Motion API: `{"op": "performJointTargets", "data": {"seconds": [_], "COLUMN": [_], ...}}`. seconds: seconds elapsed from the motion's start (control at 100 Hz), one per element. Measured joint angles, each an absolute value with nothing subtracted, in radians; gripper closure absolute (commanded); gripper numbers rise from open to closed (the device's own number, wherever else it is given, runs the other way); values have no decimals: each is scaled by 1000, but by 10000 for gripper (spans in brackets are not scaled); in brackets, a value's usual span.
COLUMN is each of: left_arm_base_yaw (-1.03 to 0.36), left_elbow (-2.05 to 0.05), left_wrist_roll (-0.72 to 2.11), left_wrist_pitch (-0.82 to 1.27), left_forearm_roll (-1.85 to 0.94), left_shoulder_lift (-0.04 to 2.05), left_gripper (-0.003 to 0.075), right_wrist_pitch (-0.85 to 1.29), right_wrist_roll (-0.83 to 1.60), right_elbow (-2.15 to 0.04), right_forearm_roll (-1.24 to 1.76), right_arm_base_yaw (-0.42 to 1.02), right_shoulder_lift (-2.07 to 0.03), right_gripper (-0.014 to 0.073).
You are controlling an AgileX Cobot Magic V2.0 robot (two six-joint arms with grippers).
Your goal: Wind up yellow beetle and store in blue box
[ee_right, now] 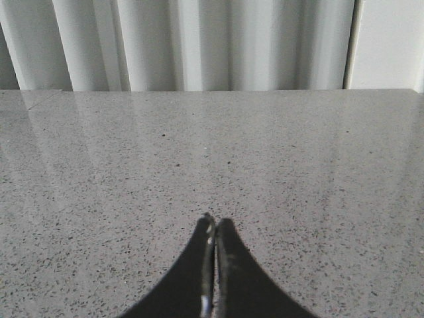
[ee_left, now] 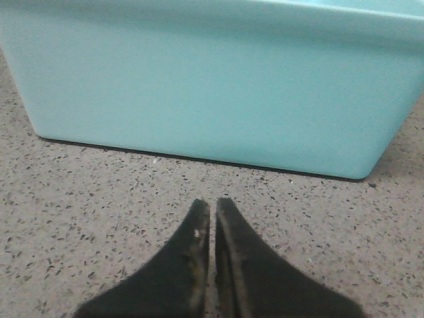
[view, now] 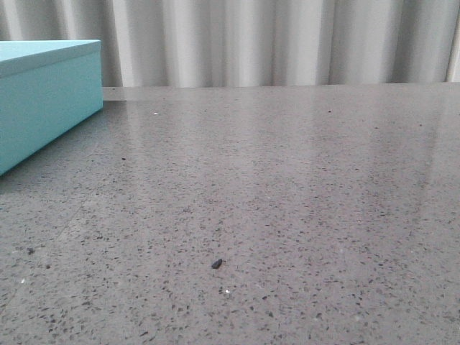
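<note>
The blue box (view: 43, 93) stands at the far left of the grey speckled table, its top open. In the left wrist view its turquoise side (ee_left: 205, 86) fills the space just beyond my left gripper (ee_left: 212, 203), which is shut and empty, low over the table and a short way from the box. My right gripper (ee_right: 217, 221) is shut and empty over bare table, facing the curtain. The yellow beetle is out of view in all frames. Neither gripper shows in the front view.
A small dark speck (view: 216, 263) lies on the table near the front middle. A pale pleated curtain (view: 287, 43) hangs behind the table's far edge. The table's back edge (ee_right: 212, 90) shows in the right wrist view.
</note>
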State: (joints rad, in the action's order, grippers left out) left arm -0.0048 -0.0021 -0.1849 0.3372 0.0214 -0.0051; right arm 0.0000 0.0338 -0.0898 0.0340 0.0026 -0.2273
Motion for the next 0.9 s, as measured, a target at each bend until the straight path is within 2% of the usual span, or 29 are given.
{"op": "performJointTargets", "data": {"seconds": [0.9], "left_arm_base_yaw": [-5], "left_elbow": [-2], "left_wrist_roll": [-185], "left_wrist_pitch": [340], "left_forearm_roll": [20], "left_shoulder_lift": [-5], "left_gripper": [741], "right_wrist_pitch": [0], "right_wrist_roll": [34], "right_elbow": [-90], "right_forearm_roll": [34], "right_arm_base_yaw": [16], "right_shoulder_lift": [-227], "right_gripper": [655]}}
